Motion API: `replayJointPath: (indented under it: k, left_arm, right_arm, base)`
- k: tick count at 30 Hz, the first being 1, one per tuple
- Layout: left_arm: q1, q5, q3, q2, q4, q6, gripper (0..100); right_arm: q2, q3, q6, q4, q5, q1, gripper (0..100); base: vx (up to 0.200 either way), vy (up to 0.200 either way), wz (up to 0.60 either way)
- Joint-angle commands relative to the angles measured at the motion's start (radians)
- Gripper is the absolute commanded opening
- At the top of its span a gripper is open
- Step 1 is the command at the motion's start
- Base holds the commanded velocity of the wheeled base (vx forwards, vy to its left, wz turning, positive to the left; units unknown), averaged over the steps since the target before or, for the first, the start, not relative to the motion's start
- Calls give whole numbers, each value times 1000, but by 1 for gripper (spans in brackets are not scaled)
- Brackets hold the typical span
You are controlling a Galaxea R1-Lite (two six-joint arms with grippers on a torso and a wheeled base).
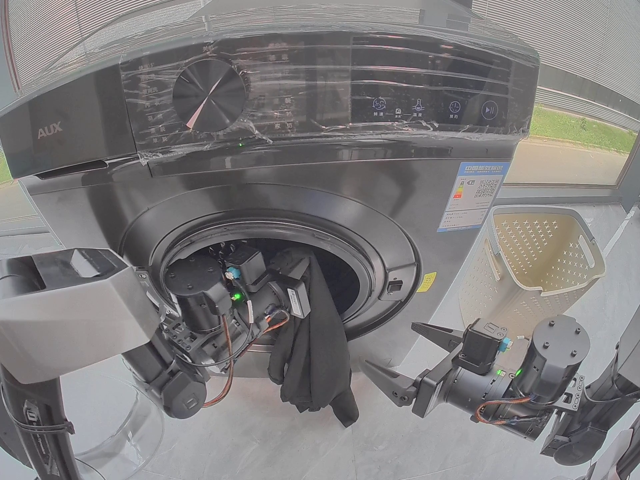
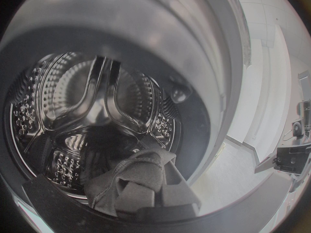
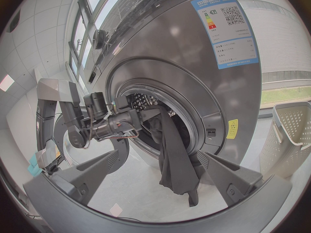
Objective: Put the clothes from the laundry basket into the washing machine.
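The washing machine [image 1: 280,188] faces me with its round opening [image 1: 267,268] uncovered. My left gripper [image 1: 299,263] sits at the mouth of the drum, shut on a black garment [image 1: 313,355]. Most of that garment hangs out over the rim, down toward the floor. In the left wrist view the gripper [image 2: 145,194] pinches a bunched fold of the cloth [image 2: 136,182] in front of the steel drum [image 2: 97,107]. My right gripper [image 1: 407,355] hovers open and holding nothing, low at the machine's right front. Its view shows the garment [image 3: 173,159] between its spread fingers [image 3: 97,169].
The cream laundry basket [image 1: 533,261] stands on the floor to the right of the machine, tilted toward it. The machine's glass door [image 1: 127,421] is swung open at the lower left, beneath my left arm. Grey tiled floor [image 1: 280,448] lies in front.
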Motion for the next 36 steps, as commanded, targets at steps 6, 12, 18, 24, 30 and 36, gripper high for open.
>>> replayJointPath:
  k: [6, 12, 18, 24, 30, 36]
  left_arm:
    - [25, 70, -243, 148, 105, -22, 0]
    - [60, 127, -370, 188, 174, -15, 0]
    - [95, 181, -516, 234, 198, -11, 0]
    - [100, 185, -540, 278, 197, -10, 0]
    - [121, 187, -591, 326, 204, -8, 0]
    - [158, 201, -738, 386, 257, -8, 0]
  right_arm:
    - [-16, 27, -2, -26, -1, 8, 100]
    - [-16, 25, -2, -26, -1, 10, 100]
    - [-18, 25, -2, -27, 0, 10, 100]
    - [-18, 25, -2, -27, -1, 11, 100]
    - [-18, 25, -2, -27, -1, 10, 100]
    - [-16, 19, -2, -26, -1, 10, 100]
  base:
    - [0, 0, 0]
    - [0, 0, 0]
    - [0, 0, 0]
    - [0, 0, 0]
    - [0, 0, 0]
    - [0, 0, 0]
